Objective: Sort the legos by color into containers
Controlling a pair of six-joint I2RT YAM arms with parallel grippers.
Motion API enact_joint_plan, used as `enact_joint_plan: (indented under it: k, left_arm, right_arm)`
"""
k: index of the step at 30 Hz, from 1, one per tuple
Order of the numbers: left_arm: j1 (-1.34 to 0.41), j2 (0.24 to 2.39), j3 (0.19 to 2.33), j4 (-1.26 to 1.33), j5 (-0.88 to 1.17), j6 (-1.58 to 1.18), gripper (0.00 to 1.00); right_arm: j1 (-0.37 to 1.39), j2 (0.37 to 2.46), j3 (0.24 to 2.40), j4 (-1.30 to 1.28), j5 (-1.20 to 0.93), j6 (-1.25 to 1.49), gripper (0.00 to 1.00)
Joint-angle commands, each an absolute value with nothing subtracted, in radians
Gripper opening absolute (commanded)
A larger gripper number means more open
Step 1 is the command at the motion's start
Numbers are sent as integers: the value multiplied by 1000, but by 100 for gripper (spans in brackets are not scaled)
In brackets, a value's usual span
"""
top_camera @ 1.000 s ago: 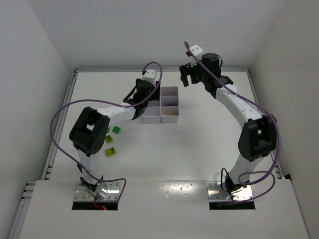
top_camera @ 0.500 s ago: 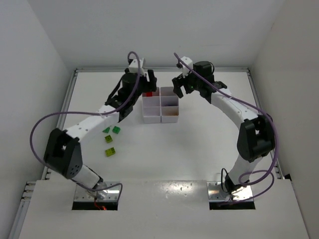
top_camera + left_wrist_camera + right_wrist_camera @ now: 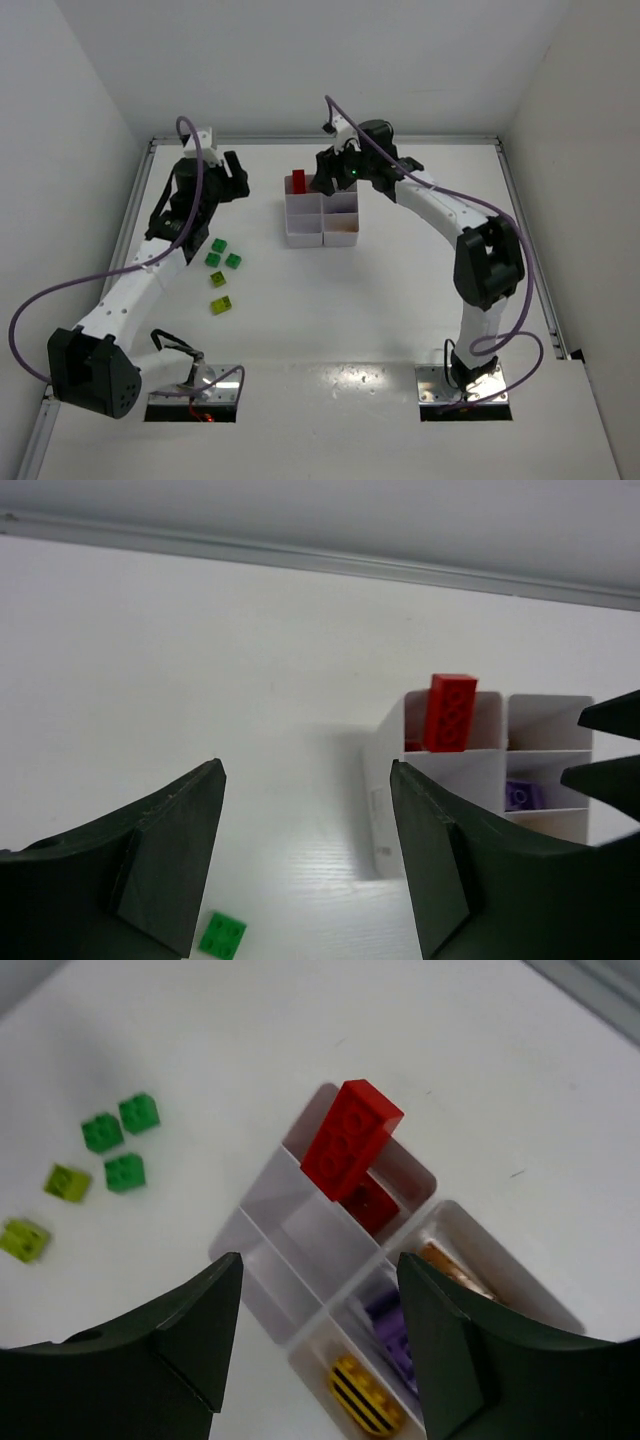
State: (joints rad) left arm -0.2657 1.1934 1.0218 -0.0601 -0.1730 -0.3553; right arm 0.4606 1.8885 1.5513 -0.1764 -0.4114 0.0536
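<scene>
Leaning in a corner of the tray (image 3: 304,238), a red brick (image 3: 452,712); left pincer (image 3: 305,865), right pincer (image 3: 320,1345) released.

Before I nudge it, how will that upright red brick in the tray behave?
The red brick stands on end in a corner compartment of the white tray, reaching above its rim, so a light push would probably topple it. It looks like hard moulded plastic: likely stiff and light. Its smooth sides may slip.
</scene>
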Motion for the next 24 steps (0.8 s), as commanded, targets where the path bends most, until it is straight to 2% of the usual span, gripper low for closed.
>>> enact_joint_plan:
  k: [1, 3, 7, 10, 24]
  left_arm:
    - [-219, 1117, 994, -61, -173, -351, 73]
    - [-201, 1106, 985, -61, -173, -362, 73]
    - [-163, 1097, 985, -71, -173, -371, 73]
    - [-153, 1097, 976, -71, -173, -380, 73]
    - [-135, 1106, 976, -71, -153, -390, 73]
  right_arm:
    - [466, 1945, 1598, -94, -425, 341, 64]
    - [488, 1969, 1618, -60, -378, 450, 62]
    - [544, 2055, 1724, -116, -177, 482, 60]
    - [566, 2068, 1749, -106, -137, 482, 66]
    - [621, 2118, 1815, -124, 83, 420, 63]
